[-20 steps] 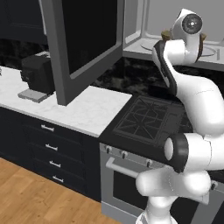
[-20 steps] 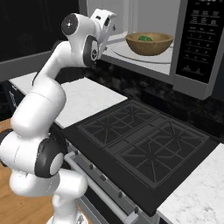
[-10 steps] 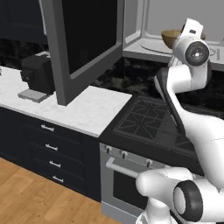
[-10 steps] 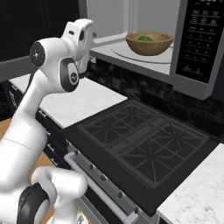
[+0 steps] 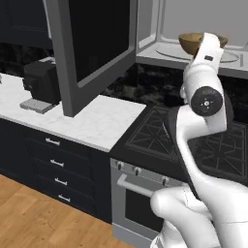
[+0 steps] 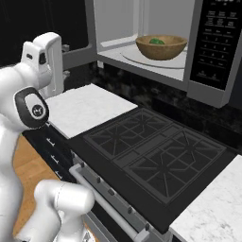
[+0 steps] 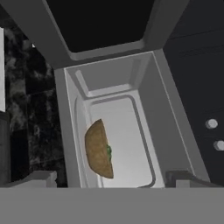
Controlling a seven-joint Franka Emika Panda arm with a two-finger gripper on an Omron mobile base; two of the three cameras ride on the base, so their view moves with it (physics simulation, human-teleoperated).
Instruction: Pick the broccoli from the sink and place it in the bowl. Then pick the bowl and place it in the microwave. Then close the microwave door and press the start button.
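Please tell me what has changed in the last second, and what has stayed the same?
The arm has pulled back from the microwave and swung toward the open microwave door; the gripper is open and holds nothing. The bowl with the broccoli stays on the turntable inside, the door stays open, and the stove and coffee machine are unchanged.

No readable text, brand or number anywhere. Rows of pale marks on dark button panel (image 6: 212,42) at microwave (image 6: 156,47) 3 o'clock side, too small and blurred to make out. Coffee machine (image 5: 42,82), stove knobs (image 5: 138,171), drawer fronts: no legible labels.
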